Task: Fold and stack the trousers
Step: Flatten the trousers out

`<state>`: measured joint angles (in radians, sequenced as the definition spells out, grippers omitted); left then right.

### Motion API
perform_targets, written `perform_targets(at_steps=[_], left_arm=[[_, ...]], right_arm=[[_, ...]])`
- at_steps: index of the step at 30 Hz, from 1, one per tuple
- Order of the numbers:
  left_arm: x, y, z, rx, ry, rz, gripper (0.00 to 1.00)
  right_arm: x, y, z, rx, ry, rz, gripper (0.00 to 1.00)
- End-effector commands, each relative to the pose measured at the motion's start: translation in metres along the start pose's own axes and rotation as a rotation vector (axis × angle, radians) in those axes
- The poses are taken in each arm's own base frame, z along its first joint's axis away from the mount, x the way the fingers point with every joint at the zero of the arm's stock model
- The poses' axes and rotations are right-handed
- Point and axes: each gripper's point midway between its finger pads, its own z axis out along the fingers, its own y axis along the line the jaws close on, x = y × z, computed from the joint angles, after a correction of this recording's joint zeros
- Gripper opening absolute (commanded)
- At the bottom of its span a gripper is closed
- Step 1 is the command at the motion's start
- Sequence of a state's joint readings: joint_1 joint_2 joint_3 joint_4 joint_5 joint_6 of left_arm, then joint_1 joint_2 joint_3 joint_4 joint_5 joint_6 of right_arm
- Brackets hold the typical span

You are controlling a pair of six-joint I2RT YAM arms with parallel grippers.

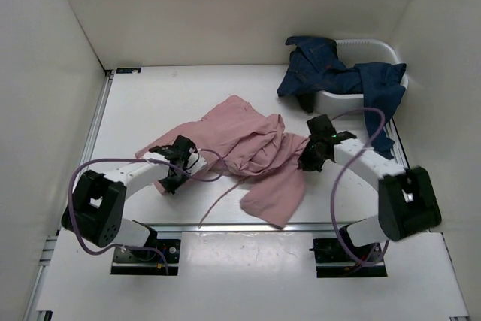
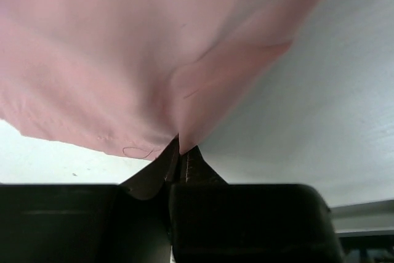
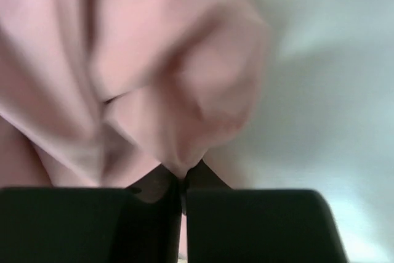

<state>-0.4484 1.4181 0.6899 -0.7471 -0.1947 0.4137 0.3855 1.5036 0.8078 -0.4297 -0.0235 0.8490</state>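
The right wrist view is blurred: the trousers point(image 3: 154, 78) are only soft pink folds running off its top and left edges. The left wrist view crops them likewise. From above, a dark blue garment point(image 1: 331, 73) hides most of the white tub point(image 1: 379, 46).

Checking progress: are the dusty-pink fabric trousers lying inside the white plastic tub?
No, the trousers lie crumpled on the white table; the tub holds dark-blue denim clothing.

The left arm point(image 1: 135, 174) and right arm point(image 1: 361, 157) bow outward from their bases, wrists turned inward. The left gripper point(image 1: 180, 154) point(image 2: 180, 146) sits at the left edge of the trousers point(image 1: 248, 137), its fingers point(image 2: 151, 180) pinched together on a fold. The right gripper point(image 1: 312, 152) point(image 3: 183, 173) sits at the trousers' right edge, fingers likewise clamped on cloth.
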Motion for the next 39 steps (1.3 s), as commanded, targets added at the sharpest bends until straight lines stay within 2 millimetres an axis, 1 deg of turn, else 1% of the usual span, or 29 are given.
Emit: perform_targets(at_steps=[1, 2, 4, 5, 7, 8, 9, 13, 14, 15, 16, 17, 19, 20, 21, 23, 24, 25, 27, 28, 30, 31, 32, 33, 34, 36, 37, 38, 39], left_arm=[[-0.033, 0.031, -0.024, -0.122, -0.142, -0.041, 0.14], [-0.059, 0.046, -0.055, -0.150, -0.251, -0.063, 0.14], [-0.068, 0.047, -0.082, -0.091, -0.288, -0.040, 0.14], [-0.085, 0.058, -0.107, -0.107, -0.349, -0.048, 0.14], [-0.091, 0.057, -0.126, -0.061, -0.383, -0.038, 0.14], [-0.105, 0.063, -0.150, -0.064, -0.446, -0.040, 0.14], [-0.111, 0.063, -0.163, -0.050, -0.477, -0.037, 0.14], [-0.127, 0.068, -0.213, -0.029, -0.582, -0.005, 0.14], [-0.128, 0.069, -0.220, -0.032, -0.594, 0.030, 0.14], [-0.128, 0.065, -0.234, -0.009, -0.618, 0.056, 0.14], [-0.126, 0.064, -0.245, -0.008, -0.641, 0.078, 0.14], [-0.125, 0.061, -0.254, -0.002, -0.670, 0.120, 0.14], [-0.114, 0.062, -0.269, -0.027, -0.696, 0.122, 0.14], [-0.110, 0.060, -0.272, -0.028, -0.699, 0.122, 0.14], [-0.101, 0.067, -0.266, -0.047, -0.678, 0.102, 0.14], [-0.086, 0.069, -0.259, -0.066, -0.658, 0.074, 0.14], [-0.078, 0.076, -0.252, -0.088, -0.634, 0.043, 0.14], [-0.069, 0.075, -0.240, -0.091, -0.604, 0.028, 0.14], [-0.062, 0.087, -0.229, -0.144, -0.587, -0.014, 0.14], [-0.049, 0.096, -0.211, -0.176, -0.531, -0.059, 0.14], [-0.040, 0.111, -0.200, -0.232, -0.509, -0.112, 0.14], [-0.033, 0.130, -0.197, -0.303, -0.492, -0.165, 0.14], [-0.027, 0.136, -0.180, -0.313, -0.441, -0.187, 0.14], [-0.023, 0.145, -0.175, -0.343, -0.415, -0.213, 0.14], [-0.017, 0.158, -0.173, -0.384, -0.389, -0.237, 0.14], [-0.004, 0.190, -0.163, -0.417, -0.355, -0.322, 0.14], [0.001, 0.201, -0.160, -0.413, -0.342, -0.355, 0.14], [0.018, 0.230, -0.170, -0.461, -0.337, -0.440, 0.14], [0.025, 0.245, -0.154, -0.437, -0.289, -0.495, 0.14]], right_arm=[[-0.062, -0.012, -0.087, 0.113, -0.323, 0.000, 0.00], [-0.082, -0.004, -0.131, 0.127, -0.415, -0.001, 0.00], [-0.118, -0.007, -0.205, 0.170, -0.648, -0.009, 0.00], [-0.133, 0.004, -0.260, 0.135, -0.756, 0.004, 0.00], [-0.146, 0.006, -0.321, 0.122, -0.891, -0.017, 0.00], [-0.151, 0.011, -0.347, 0.096, -0.944, -0.026, 0.00], [-0.156, 0.032, -0.385, -0.020, -1.016, -0.042, 0.00], [-0.160, 0.118, -0.423, -0.345, -1.011, -0.244, 0.00], [-0.141, 0.154, -0.417, -0.473, -0.919, -0.343, 0.00], [-0.143, 0.187, -0.391, -0.501, -0.842, -0.384, 0.00], [-0.136, 0.213, -0.383, -0.538, -0.810, -0.437, 0.00], [-0.119, 0.263, -0.365, -0.582, -0.762, -0.544, 0.00], [-0.083, 0.311, -0.339, -0.649, -0.629, -0.659, 0.00], [-0.075, 0.343, -0.280, -0.641, -0.505, -0.682, 0.00], [-0.065, 0.362, -0.282, -0.727, -0.446, -0.643, 0.00], [-0.031, 0.387, -0.225, -0.808, -0.225, -0.645, 0.20], [-0.005, 0.387, -0.208, -0.840, -0.086, -0.659, 0.37], [0.012, 0.375, -0.177, -0.759, -0.003, -0.676, 0.62], [0.016, 0.359, -0.171, -0.678, 0.003, -0.727, 0.86], [0.007, 0.350, -0.186, -0.651, -0.062, -0.770, 0.88], [0.000, 0.323, -0.181, -0.571, -0.088, -0.785, 0.94], [-0.011, 0.310, -0.222, -0.601, -0.182, -0.779, 0.97], [-0.021, 0.307, -0.232, -0.616, -0.249, -0.765, 0.99], [-0.023, 0.278, -0.206, -0.523, -0.236, -0.743, 0.99], [-0.036, 0.258, -0.239, -0.534, -0.323, -0.688, 0.99], [-0.048, 0.220, -0.239, -0.447, -0.379, -0.607, 0.99], [-0.052, 0.178, -0.229, -0.366, -0.389, -0.542, 0.99], [-0.055, 0.154, -0.219, -0.319, -0.382, -0.463, 0.97], [-0.058, 0.127, -0.222, -0.308, -0.390, -0.393, 0.92]])
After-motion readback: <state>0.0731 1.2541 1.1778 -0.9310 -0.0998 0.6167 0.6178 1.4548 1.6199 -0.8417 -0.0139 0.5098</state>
